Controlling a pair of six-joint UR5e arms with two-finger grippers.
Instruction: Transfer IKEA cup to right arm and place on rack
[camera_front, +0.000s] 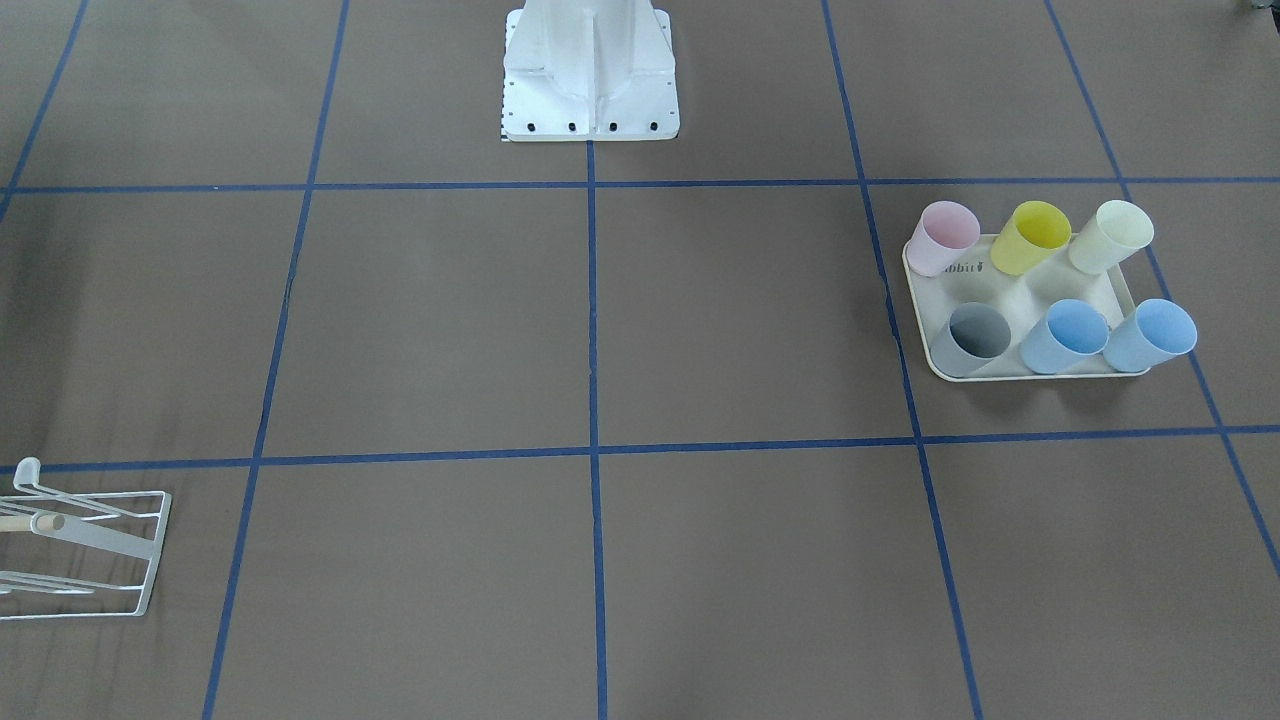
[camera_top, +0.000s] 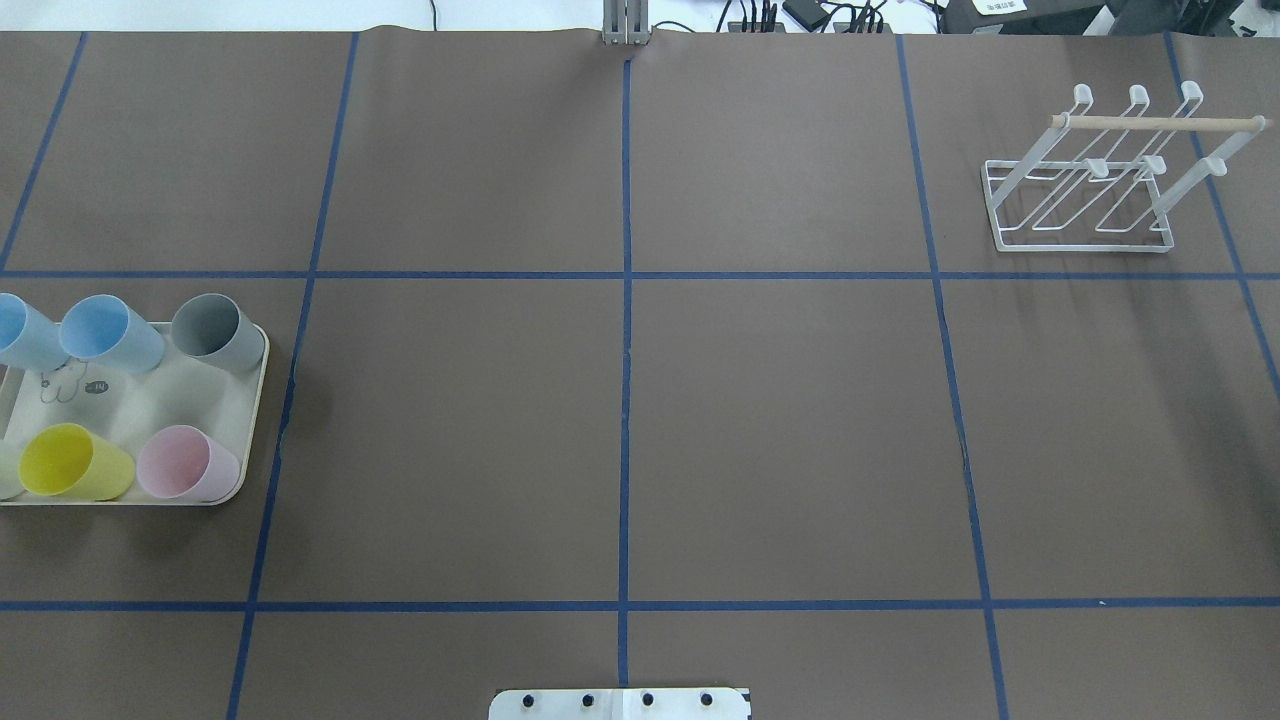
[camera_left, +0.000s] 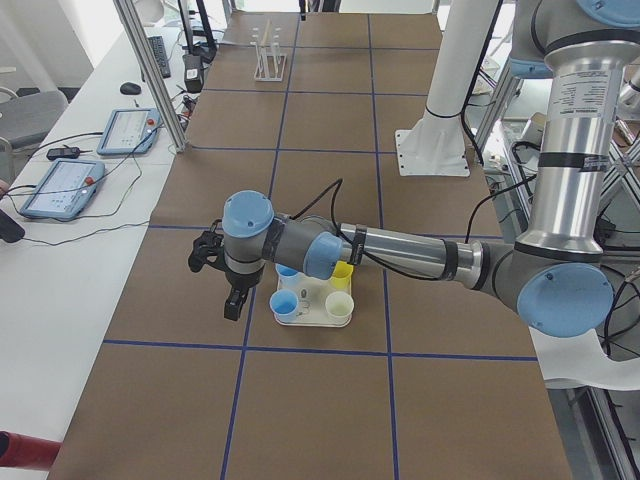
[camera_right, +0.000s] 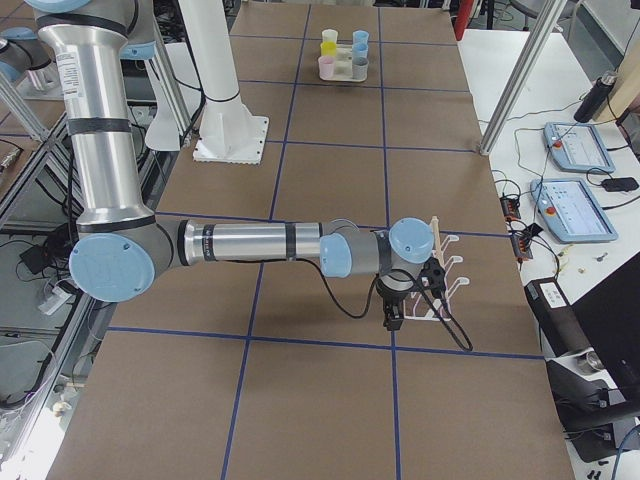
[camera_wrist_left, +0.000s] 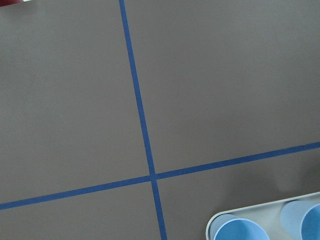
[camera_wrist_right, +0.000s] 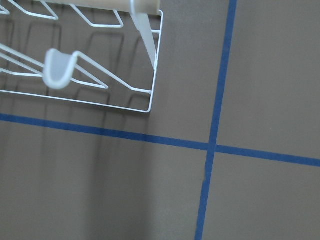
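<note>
Several plastic cups stand on a cream tray (camera_front: 1018, 292): pink (camera_front: 948, 236), yellow (camera_front: 1033, 236), pale cream (camera_front: 1110, 236), grey (camera_front: 972, 338) and two blue (camera_front: 1065, 336). The white wire rack (camera_top: 1090, 190) with a wooden dowel stands at the far right of the overhead view. My left gripper (camera_left: 235, 302) hangs above the table just beside the tray, empty; it is open. My right gripper (camera_right: 393, 318) hangs just beside the rack (camera_right: 445, 268), empty; it is open. The left wrist view shows two blue cups (camera_wrist_left: 237, 231) at its lower edge.
Brown table paper with a blue tape grid. The white robot base (camera_front: 590, 80) stands at the table's near-robot edge. Operator tablets (camera_right: 575, 210) and cables lie on the side bench. The right wrist view shows the rack's corner (camera_wrist_right: 150, 107) and a prong (camera_wrist_right: 60, 70).
</note>
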